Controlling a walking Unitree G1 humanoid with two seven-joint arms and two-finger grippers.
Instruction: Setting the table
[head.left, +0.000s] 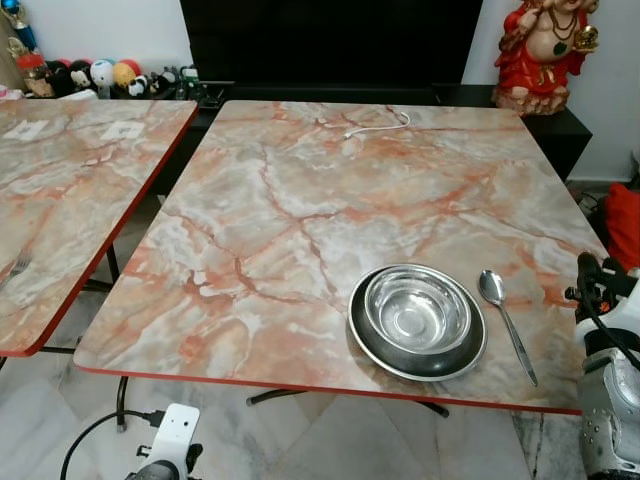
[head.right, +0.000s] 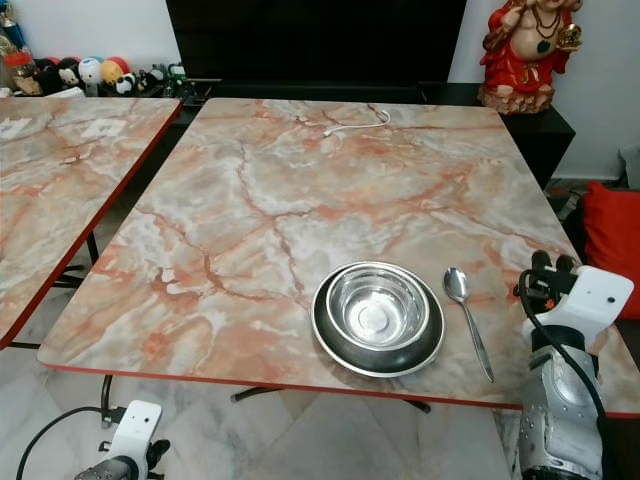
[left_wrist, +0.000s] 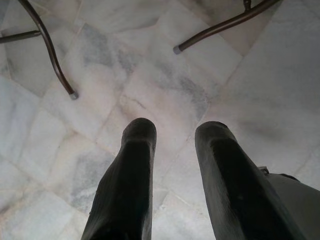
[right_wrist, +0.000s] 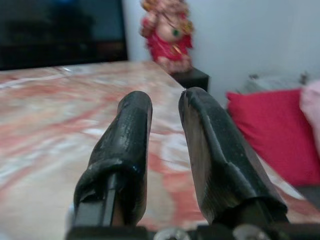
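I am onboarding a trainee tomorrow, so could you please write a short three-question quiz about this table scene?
1. True or false: the shiny round steel bowl sits inside the darker round steel plate.
2. The long-handled steel spoon lies on which side of the plate? A) robot's right B) robot's left C) far side
3. Fill in: the thin white cable lies near the table's ____ edge.

Key
1. True.
2. A; the right gripper, fingers apart, hovers by the marble-patterned table; the left gripper hangs open over the floor.
3. far.
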